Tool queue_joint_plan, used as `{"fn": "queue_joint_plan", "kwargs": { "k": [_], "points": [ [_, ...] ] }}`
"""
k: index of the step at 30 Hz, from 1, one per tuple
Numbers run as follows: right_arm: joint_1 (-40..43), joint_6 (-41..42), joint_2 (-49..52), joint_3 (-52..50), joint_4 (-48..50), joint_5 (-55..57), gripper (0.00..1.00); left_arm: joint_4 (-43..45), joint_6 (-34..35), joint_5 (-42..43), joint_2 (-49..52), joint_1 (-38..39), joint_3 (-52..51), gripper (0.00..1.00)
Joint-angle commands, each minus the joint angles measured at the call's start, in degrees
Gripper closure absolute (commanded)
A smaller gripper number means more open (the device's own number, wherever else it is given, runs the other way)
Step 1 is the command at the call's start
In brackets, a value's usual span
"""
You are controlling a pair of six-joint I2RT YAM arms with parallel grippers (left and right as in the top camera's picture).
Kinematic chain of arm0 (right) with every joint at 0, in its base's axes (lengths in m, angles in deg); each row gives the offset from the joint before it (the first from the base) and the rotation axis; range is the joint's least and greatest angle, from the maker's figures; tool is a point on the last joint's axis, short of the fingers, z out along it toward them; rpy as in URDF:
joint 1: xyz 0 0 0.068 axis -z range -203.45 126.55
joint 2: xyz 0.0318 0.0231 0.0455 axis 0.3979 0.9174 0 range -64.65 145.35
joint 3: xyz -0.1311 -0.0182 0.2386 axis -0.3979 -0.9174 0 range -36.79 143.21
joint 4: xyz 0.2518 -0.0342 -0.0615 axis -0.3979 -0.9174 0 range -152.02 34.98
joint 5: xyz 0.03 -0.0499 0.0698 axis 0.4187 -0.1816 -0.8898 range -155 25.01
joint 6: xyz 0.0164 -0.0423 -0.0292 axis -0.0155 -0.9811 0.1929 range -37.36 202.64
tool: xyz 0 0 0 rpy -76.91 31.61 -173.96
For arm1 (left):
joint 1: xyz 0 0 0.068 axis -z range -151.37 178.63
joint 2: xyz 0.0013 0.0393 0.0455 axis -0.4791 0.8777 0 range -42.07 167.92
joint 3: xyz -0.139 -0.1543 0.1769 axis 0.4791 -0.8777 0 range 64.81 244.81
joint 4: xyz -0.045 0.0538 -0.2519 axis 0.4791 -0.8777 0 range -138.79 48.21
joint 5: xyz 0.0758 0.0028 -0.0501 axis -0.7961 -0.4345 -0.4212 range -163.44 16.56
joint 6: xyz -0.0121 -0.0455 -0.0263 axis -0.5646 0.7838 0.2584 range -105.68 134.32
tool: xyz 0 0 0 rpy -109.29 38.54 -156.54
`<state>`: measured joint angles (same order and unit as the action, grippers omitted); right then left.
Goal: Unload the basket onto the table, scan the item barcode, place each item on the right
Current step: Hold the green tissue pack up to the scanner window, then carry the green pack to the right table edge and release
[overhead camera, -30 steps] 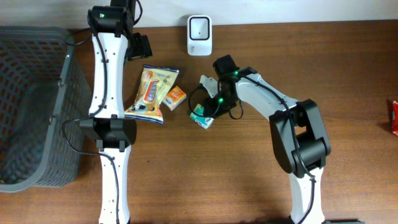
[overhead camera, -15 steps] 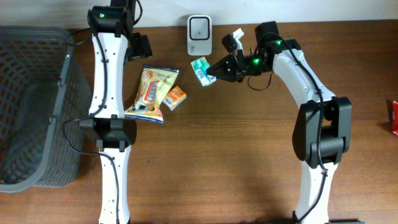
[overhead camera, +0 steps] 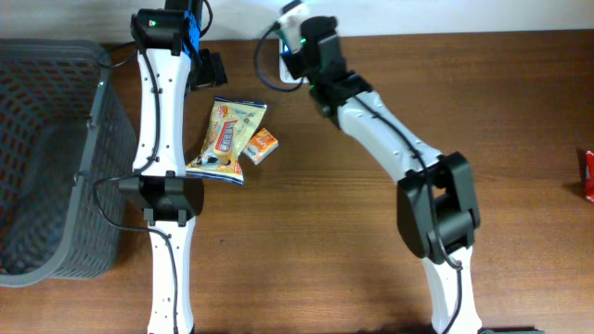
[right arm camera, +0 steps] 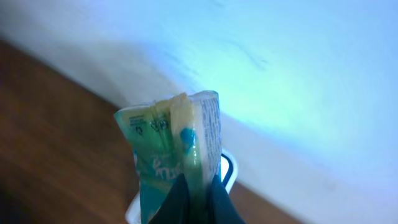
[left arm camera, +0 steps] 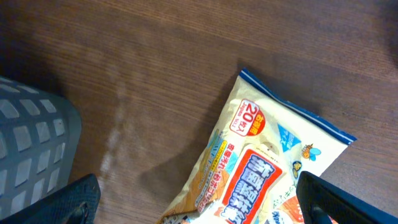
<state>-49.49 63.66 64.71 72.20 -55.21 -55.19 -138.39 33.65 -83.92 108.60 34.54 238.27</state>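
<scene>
The green packet is up off the table, pinched at its lower edge by the right gripper. The jaws are closed tight on it and the packet stands roughly upright w/ its crimped top seam uppermost. In the wrist view it sits just above a white rounded body w/ a dark band, prob. the scanner, at the back of the table by the pale wall. From overhead the packet is hidden under the right wrist, which also covers most of the scanner. So pickup and carry look done and the packet is at the reader. Not shown: where the barcode is on the packet, whether it faces the scan window, or any sign of a read. Left to do, by my guess: turn or tilt the packet until the code meets the window, hold for the read, then put it down. The left gripper hangs w/ jaws wide apart and nothing btwn them, over the yellow snack bag lying flat. A small orange box touches that bag's right side, and both lie untouched. The grey basket stands at the far left.
</scene>
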Motion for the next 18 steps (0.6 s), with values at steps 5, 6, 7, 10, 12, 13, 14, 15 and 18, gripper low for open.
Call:
{"fn": "queue_joint_plan", "kwargs": {
  "k": [5, 6, 7, 10, 12, 13, 14, 15, 18],
  "points": [
    [-0.20, -17.99, 6.12, 0.96, 5.16, 10.36, 0.96, -0.11, 0.57, 0.37, 0.68, -0.07, -0.09, 0.01],
    [-0.20, -15.61, 6.12, 0.96, 6.23, 10.40, 0.96, -0.13, 0.57, 0.37, 0.68, -0.07, -0.09, 0.01],
    [-0.20, -13.92, 6.08, 0.96, 7.45, 10.56, 0.96, -0.13, 0.57, 0.37, 0.68, -0.07, -0.09, 0.01],
    [1.75, -4.17, 3.43, 0.96, 13.88, 28.35, 0.96, -0.13, 0.57, 0.37, 0.68, -0.07, -0.09, 0.01],
    [6.40, 4.66, -0.42, 0.96, 5.81, 29.70, 0.96, -0.13, 0.57, 0.37, 0.68, -0.07, -0.09, 0.01],
    [8.70, 10.05, -1.99, 0.96, 0.98, 29.68, 0.96, -0.13, 0.57, 0.37, 0.68, -0.07, -0.09, 0.01],
    [13.99, 21.20, -4.52, 0.96, -9.51, 29.64, 0.96, -0.13, 0.57, 0.37, 0.68, -0.07, -0.09, 0.01],
    [17.94, 25.75, -5.60, 0.96, -15.74, 29.70, 0.96, -0.13, 0.57, 0.37, 0.68, -0.07, -0.09, 0.01],
    [35.19, 37.11, -5.88, 0.94, -39.26, 23.47, 0.96, -0.13, 0.57, 0.37, 0.68, -0.07, -0.09, 0.01]
  ]
}}
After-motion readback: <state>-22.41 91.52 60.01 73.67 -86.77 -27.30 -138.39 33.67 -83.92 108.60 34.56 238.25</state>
